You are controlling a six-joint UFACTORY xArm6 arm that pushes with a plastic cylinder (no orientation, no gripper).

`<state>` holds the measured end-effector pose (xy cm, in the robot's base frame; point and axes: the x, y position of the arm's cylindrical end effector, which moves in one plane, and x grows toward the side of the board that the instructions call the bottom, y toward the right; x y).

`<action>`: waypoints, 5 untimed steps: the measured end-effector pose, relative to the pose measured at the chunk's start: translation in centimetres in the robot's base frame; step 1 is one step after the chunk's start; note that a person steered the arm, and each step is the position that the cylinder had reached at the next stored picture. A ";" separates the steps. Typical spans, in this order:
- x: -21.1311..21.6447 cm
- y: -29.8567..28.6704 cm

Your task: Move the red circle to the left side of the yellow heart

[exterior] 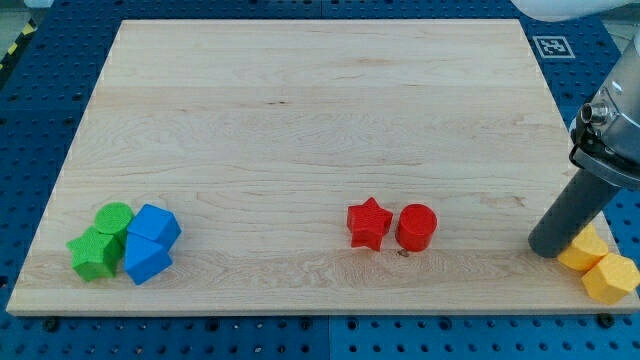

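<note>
The red circle [416, 227] lies on the wooden board [320, 120] near the view's bottom, right of centre. A red star [368, 223] touches its left side. Two yellow blocks sit at the board's bottom right corner, one [584, 249] partly behind the rod and one [610, 278] lower right of it; I cannot tell which is the heart. My tip [550, 248] rests on the board just left of the upper yellow block, well to the right of the red circle.
At the bottom left stand two green blocks [113, 218] [95, 253] and two blue blocks [154, 226] [147, 260], bunched together. The arm's grey body [612, 125] hangs over the board's right edge.
</note>
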<state>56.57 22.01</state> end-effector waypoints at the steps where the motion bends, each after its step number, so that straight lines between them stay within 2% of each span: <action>1: -0.6 0.9; 4: -0.6 0.6; 5: -2.2 -2.8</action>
<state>54.39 19.25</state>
